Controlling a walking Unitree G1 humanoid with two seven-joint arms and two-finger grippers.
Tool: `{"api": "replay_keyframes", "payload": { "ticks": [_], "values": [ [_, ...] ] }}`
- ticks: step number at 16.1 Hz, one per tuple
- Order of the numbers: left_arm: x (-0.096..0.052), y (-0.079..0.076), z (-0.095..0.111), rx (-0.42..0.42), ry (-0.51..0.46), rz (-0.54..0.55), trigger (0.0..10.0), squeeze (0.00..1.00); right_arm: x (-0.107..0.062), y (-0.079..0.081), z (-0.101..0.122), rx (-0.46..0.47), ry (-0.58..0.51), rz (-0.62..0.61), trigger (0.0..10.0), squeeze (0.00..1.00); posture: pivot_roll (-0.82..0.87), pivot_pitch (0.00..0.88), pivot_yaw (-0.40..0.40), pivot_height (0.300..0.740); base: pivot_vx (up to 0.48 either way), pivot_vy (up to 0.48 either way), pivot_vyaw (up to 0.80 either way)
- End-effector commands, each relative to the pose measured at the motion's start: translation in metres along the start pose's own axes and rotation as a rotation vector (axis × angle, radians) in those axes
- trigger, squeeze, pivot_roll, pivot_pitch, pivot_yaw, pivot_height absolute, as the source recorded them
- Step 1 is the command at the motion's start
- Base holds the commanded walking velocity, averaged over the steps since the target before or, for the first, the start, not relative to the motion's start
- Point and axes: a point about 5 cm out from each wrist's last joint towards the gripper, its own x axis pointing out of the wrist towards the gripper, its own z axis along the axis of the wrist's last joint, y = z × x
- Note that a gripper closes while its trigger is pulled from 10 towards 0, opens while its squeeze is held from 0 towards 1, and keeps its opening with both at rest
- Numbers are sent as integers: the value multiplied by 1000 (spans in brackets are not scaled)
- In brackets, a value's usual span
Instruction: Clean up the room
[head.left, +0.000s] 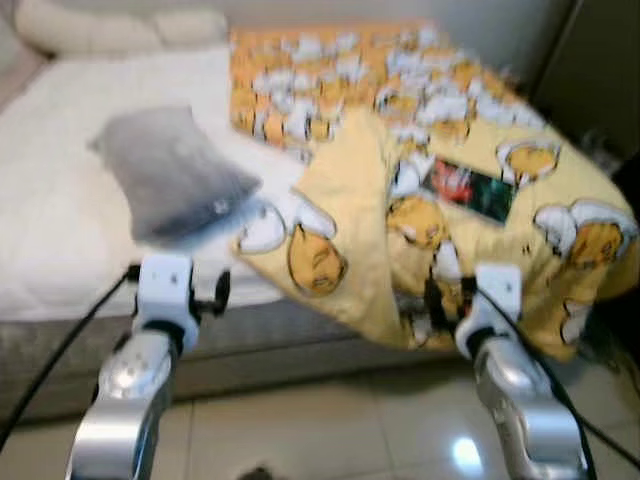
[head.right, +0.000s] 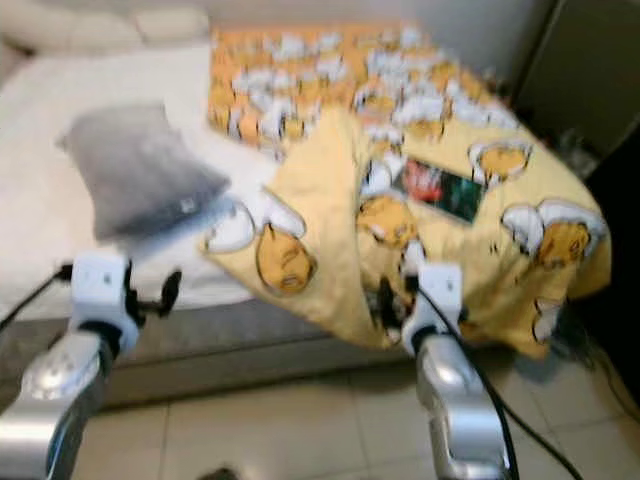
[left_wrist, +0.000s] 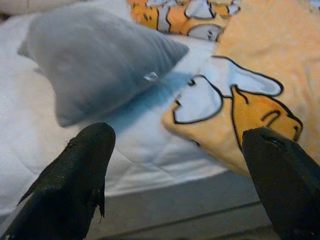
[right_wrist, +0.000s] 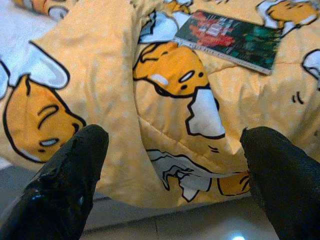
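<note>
Both spread hands face the bed: pillow (head.left: 172, 178) left, book (right_wrist: 227, 39) right.

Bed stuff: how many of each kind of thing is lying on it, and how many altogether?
Grey pillow: 1
Cream pillows at the head of the bed: 2, blurry
Yellow cartoon blanket: 1
Book on the blanket: 1
Total: 5

The pillow (head.left: 172, 180) is plain grey. The blanket (head.left: 470, 160) is pale yellow with orange-and-white cartoon figures outlined in black. The book (right_wrist: 230, 39) cover is dark green and red. The bed (head.left: 60, 200) sheet is white.
</note>
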Motion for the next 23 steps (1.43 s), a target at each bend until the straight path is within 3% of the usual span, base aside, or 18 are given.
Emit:
{"api": "replay_keyframes", "payload": {
  "ticks": [1,14,17,23],
  "values": [
    [0,7,1,19,-4,18,10000,176,2,7,7,4,-25,18,10000,0,-44,0,10,740,0,416,0],
    [5,8,7,33,-27,12,10000,173,7,13,17,-101,-98,2,10000,0,-33,0,-2,740,0,420,0],
    [6,7,10,32,-35,7,10000,180,5,18,13,-47,-72,54,10000,0,-34,0,0,740,0,417,0],
    [7,2,9,30,-36,-3,10000,176,5,20,12,-23,-68,85,10000,0,-36,0,5,740,0,419,0]
  ]
}}
